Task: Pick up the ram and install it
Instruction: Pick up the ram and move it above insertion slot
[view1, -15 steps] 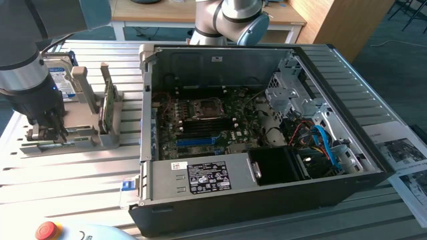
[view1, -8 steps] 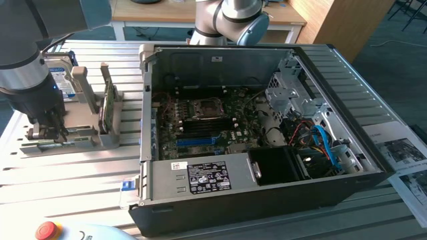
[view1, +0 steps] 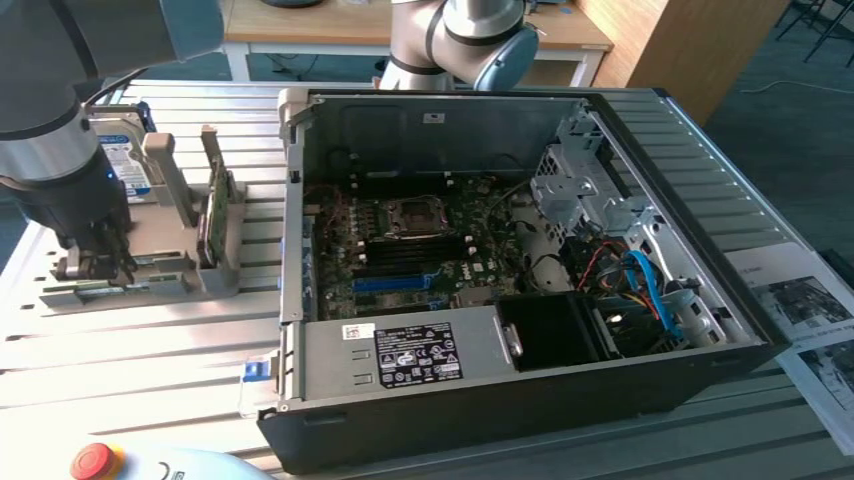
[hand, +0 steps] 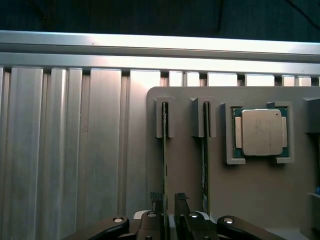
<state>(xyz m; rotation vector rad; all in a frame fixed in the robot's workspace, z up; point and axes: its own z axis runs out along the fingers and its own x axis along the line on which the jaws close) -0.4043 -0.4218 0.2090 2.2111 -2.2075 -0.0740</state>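
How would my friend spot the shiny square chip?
Find the grey tray at the exterior view's left of the open computer case. The chip lies flat in its pocket beside two thin boards standing on edge; it alone is a silver square.

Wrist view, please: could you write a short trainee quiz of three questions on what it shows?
1. True or false: the fingers stand open, one on each side of the ram.
2. What lies in the square recess of the gray holder? A) a CPU B) a hard drive C) a fan
3. How many thin boards stand on edge in the holder's slots?
Key: 1 true; 2 A; 3 two.
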